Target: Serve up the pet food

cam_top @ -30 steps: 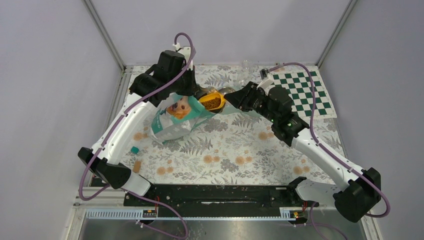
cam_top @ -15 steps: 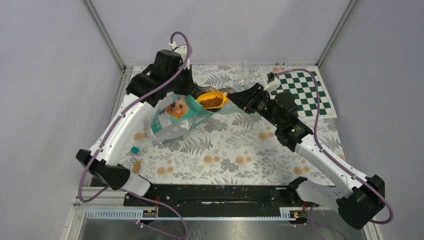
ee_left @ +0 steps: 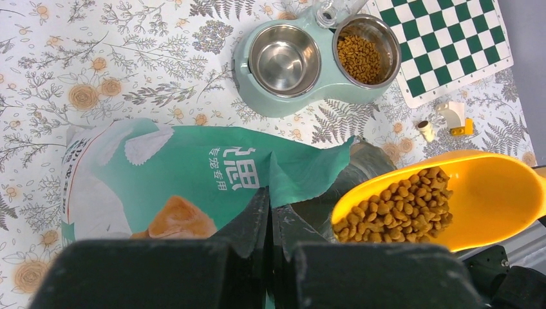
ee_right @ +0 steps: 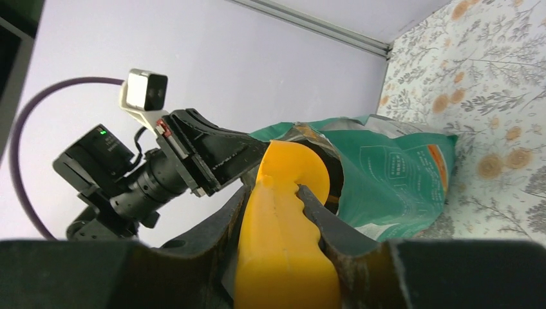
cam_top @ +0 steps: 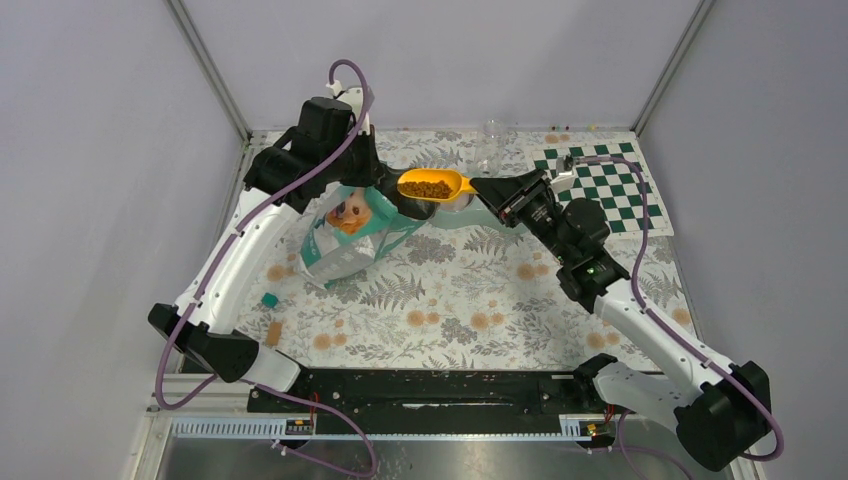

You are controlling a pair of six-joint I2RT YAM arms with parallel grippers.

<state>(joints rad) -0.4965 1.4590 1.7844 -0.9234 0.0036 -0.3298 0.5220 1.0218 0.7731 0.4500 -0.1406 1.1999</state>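
- Right gripper (ee_right: 273, 207) clamped the scoop (ee_left: 489, 193) handle; pet food (ee_left: 393, 206) heaped, raised over the bag's open mouth.
- Left gripper (ee_left: 269, 222) pinched bag (ee_left: 193, 174) beside feeder.

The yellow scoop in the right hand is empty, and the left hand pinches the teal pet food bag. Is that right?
No. The yellow scoop in the right hand is not empty: it holds a heap of brown kibble, as the left wrist view shows. The left hand does pinch the teal pet food bag.
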